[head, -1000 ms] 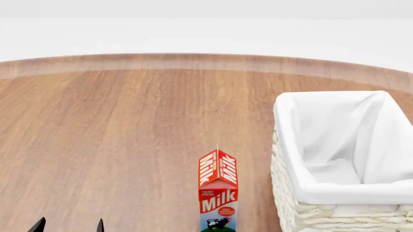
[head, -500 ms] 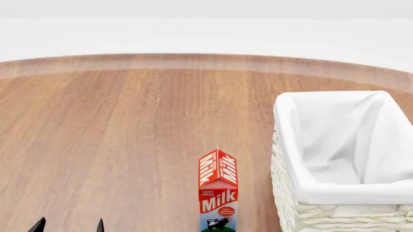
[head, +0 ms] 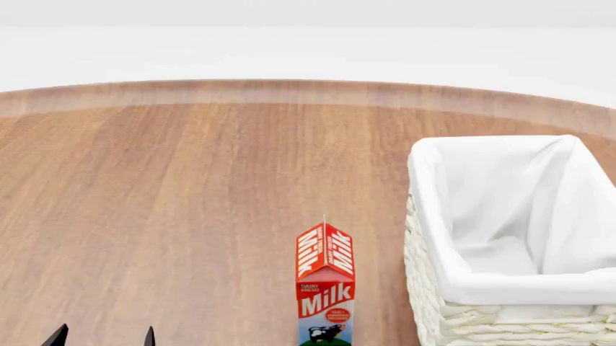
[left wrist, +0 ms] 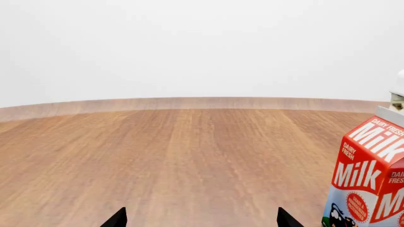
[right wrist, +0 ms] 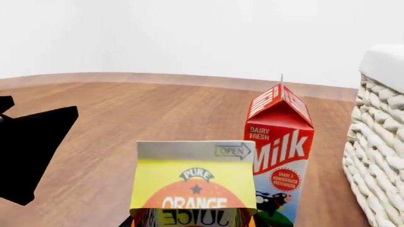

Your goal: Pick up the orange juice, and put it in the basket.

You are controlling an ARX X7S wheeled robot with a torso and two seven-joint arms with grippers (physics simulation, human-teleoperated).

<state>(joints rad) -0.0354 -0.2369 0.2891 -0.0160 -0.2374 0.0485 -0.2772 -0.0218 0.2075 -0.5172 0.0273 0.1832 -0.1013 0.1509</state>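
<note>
The orange juice (right wrist: 194,182), a yellow and orange gable-top carton, fills the bottom of the right wrist view. My right gripper (right wrist: 192,223) is shut on it, with only dark slivers of the fingers showing at the carton's two sides. The carton and the right gripper are out of the head view. The basket (head: 423,216), white wicker with a cloth lining, stands at the right and also shows at the edge of the right wrist view (right wrist: 379,137). My left gripper (head: 104,337) (left wrist: 200,221) is open at the front left over bare wood.
A red-and-white milk carton (head: 325,288) (right wrist: 281,142) (left wrist: 372,179) stands upright just left of the basket, right behind the orange juice. The round wooden table (head: 192,180) stretches far back and left. The left gripper's dark bulk (right wrist: 31,156) sits off to the juice's side.
</note>
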